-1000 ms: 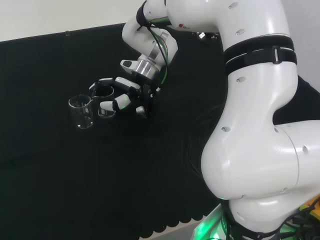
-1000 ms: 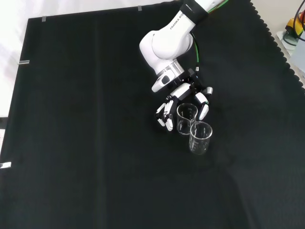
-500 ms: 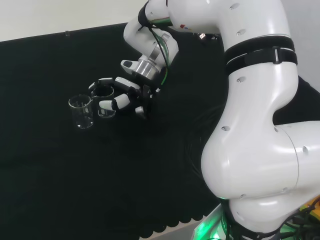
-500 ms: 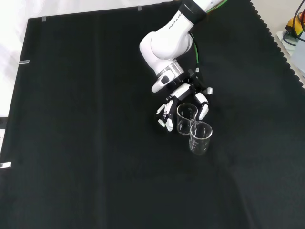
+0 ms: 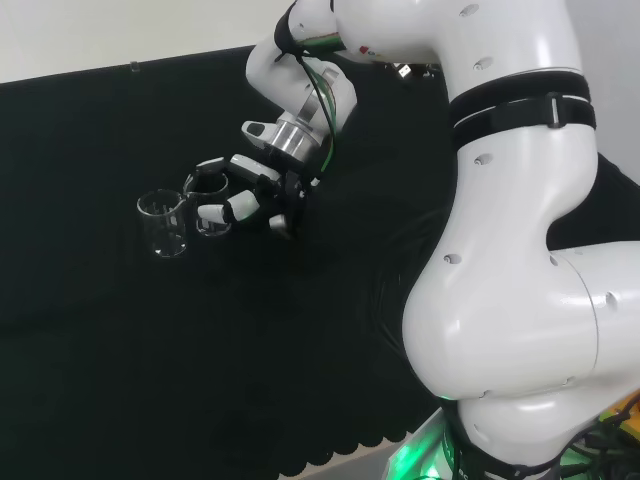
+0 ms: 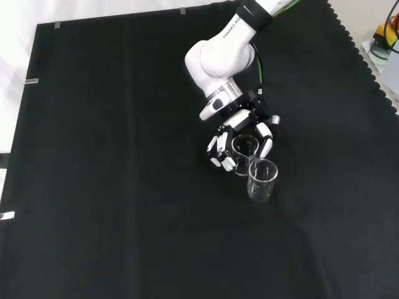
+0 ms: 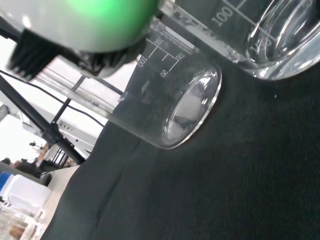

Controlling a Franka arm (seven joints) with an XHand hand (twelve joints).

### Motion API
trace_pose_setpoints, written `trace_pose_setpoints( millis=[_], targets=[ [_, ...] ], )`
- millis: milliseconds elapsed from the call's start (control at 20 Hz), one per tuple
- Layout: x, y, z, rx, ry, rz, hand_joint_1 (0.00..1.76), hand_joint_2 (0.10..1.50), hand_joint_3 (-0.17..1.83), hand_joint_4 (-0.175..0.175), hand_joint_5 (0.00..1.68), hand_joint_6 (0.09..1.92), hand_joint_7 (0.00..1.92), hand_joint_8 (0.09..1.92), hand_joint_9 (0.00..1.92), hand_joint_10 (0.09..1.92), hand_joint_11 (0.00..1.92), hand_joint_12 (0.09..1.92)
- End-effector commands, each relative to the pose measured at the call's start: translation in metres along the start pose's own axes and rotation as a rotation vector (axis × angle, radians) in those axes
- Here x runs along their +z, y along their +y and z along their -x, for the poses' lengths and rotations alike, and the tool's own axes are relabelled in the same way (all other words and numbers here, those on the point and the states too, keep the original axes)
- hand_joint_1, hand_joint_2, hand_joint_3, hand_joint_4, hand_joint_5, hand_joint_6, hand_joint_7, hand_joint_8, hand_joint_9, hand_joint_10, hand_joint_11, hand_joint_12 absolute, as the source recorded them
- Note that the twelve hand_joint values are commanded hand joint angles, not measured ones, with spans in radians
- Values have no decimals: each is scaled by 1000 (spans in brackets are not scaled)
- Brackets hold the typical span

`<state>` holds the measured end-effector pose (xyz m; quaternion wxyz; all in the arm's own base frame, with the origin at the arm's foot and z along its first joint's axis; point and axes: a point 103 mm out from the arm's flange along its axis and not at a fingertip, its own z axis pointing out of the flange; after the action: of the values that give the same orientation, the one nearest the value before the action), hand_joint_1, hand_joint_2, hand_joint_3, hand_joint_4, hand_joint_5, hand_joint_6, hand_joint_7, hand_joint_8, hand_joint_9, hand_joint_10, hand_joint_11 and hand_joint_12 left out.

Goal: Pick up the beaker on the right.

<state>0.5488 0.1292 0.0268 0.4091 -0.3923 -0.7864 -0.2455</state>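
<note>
Clear glossy beakers (image 6: 262,179); matt black cloth (image 6: 112,187).

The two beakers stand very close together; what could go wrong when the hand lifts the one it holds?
1. The hand curls round one beaker, and the second beaker looks to touch it, so lifting may tip the second one.
2. Both are clear glass on black cloth, so a slipped beaker could roll away.
</note>
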Motion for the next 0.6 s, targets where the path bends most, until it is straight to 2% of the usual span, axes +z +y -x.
trace_pose_setpoints(
  millis=[50, 100, 150, 250, 400, 600],
  targets=[
    [-4, -2, -2, 9, -56, 71, 1152, 675, 687, -28, 1096, 842, 1135, 464, 1113, 394, 649, 1144],
    [-6, -2, -2, 9, -63, 84, 1165, 700, 648, -61, 1137, 822, 1199, 421, 1166, 359, 721, 1099],
    [-8, -3, -3, 10, -68, 97, 1214, 771, 498, -108, 1164, 760, 1227, 476, 1214, 327, 786, 1061],
    [-12, -4, -3, 10, -77, 117, 1276, 896, 224, -158, 1207, 640, 1255, 533, 1301, 242, 898, 988],
    [-19, -6, -5, 1, -79, 133, 1305, 944, 75, -174, 1284, 477, 1337, 417, 1419, 135, 1028, 897],
    [-29, -7, -9, -11, -103, 134, 1314, 937, 45, -175, 1364, 318, 1435, 233, 1530, 87, 1109, 832]
  ],
)
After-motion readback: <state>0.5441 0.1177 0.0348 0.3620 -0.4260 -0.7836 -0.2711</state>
